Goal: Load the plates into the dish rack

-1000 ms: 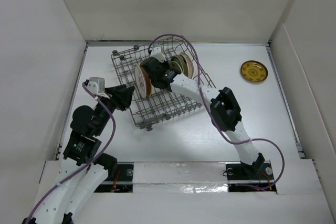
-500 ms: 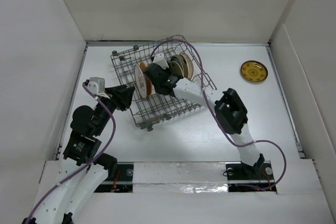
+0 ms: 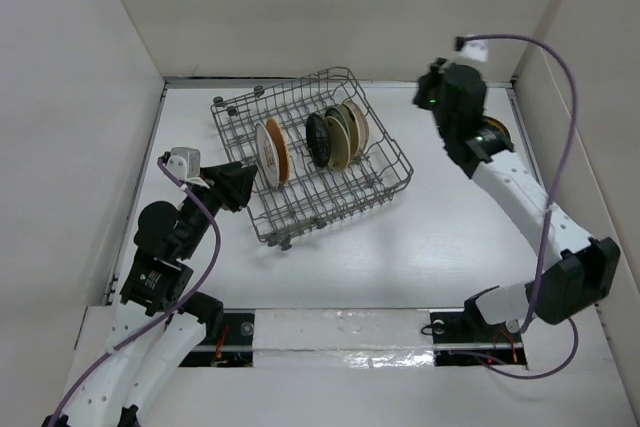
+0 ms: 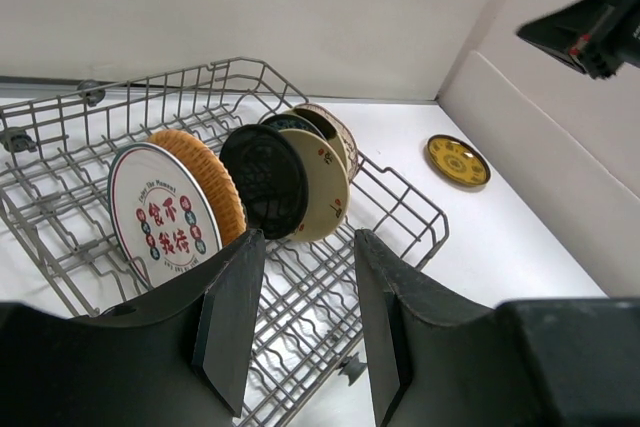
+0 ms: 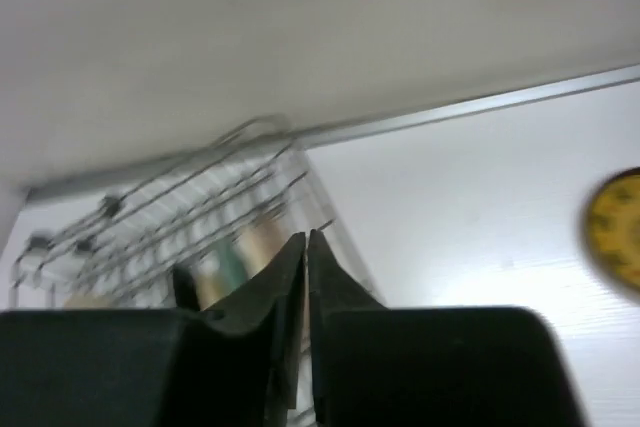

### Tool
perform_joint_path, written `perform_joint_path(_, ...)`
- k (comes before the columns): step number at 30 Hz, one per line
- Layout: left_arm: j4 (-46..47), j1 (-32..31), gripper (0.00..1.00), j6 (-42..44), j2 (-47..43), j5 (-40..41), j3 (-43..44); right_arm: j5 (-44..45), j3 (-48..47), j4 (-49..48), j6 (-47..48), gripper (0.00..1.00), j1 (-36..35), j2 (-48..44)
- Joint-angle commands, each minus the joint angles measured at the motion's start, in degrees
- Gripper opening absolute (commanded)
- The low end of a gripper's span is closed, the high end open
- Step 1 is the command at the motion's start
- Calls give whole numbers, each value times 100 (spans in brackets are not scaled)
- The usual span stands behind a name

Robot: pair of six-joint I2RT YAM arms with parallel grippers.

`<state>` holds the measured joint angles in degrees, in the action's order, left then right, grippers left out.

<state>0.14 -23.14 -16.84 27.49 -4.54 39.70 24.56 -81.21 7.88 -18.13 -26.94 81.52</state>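
Observation:
The grey wire dish rack stands tilted in mid-table. Several plates stand on edge in it: a white one with red characters, an orange woven one, a glossy black one, a cream one, with a teal one and another patterned one behind them. A yellow plate lies flat on the table at the far right, partly hidden by my right arm in the top view. My right gripper is shut and empty, raised between rack and yellow plate. My left gripper is open and empty at the rack's near-left edge.
White walls enclose the table on the left, back and right. The rack's feet rest on the white tabletop. My right arm's purple cable loops above the right side.
My right gripper has pulled out of the rack and swung up and to the right, near the yellow plate. The black plate now stands uncovered in the rack. The left arm has not moved.

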Motion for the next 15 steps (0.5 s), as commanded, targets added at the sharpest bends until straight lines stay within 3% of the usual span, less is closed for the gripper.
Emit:
perform_joint_path(1,249,11,38,-39,-15,-135,-50,-1188,929,-813,-813,0,1126,-328)
perform_joint_path(2,267,11,38,-39,-24,-135,-59,-1434,1149,-1006,-972,0,1860,-347)
perform_joint_path(4,276,11,37,-39,-15,-144,-59,-1857,1747,-1463,-1516,0,2550,-303)
perform_joint_path(6,302,11,30,-56,2,-249,-59,-2242,2072,-1770,-2234,0,3435,47)
perform_joint_path(7,311,11,23,-47,2,-363,-68,-2349,2118,-1842,-2517,7,3676,240)
perform_joint_path(8,328,11,8,-39,2,-407,-59,-2411,2127,-1825,-2798,15,3887,677)
perform_joint_path(9,372,11,2,-30,-15,-443,-59,-2716,2118,-1895,-3219,28,4211,882)
perform_joint_path(10,381,11,0,-21,-15,-469,-68,-2832,2162,-2043,-3362,48,4319,1075)
perform_joint_path(13,364,11,0,-30,-50,-478,-77,-2782,2145,-2124,-3645,64,4539,1586)
perform_joint_path(15,407,11,0,-56,-94,-504,-86,-2483,2153,-2045,-3654,67,4600,1753)
